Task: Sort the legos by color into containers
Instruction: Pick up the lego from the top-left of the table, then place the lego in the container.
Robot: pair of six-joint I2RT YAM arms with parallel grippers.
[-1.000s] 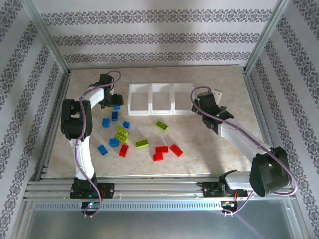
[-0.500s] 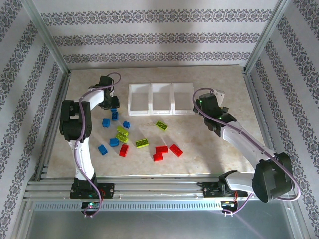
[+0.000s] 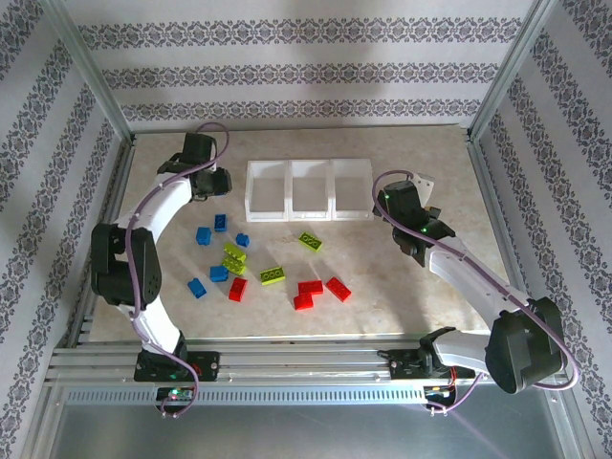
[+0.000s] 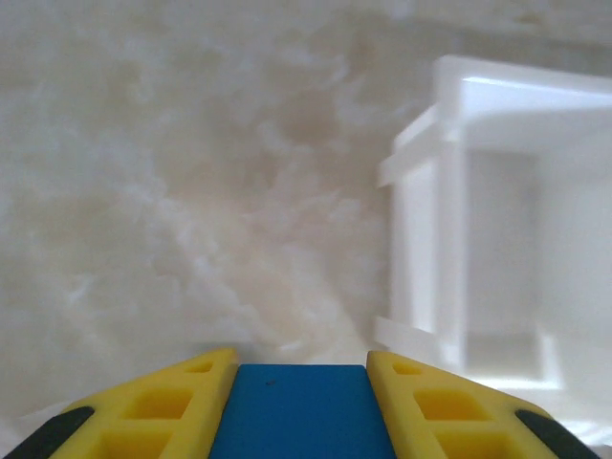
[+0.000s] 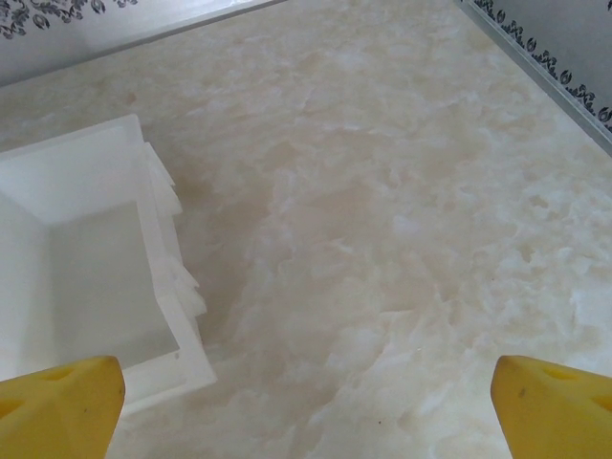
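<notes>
Blue brick (image 4: 300,421) clamped in my left gripper (image 3: 212,182), held beside the leftmost bin (image 4: 449,239) ready for dropping; my right gripper (image 5: 306,382) gapes empty.

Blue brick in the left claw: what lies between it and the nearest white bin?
Only bare table, in the left wrist view: nothing sits between the blue brick and the bin.
</notes>
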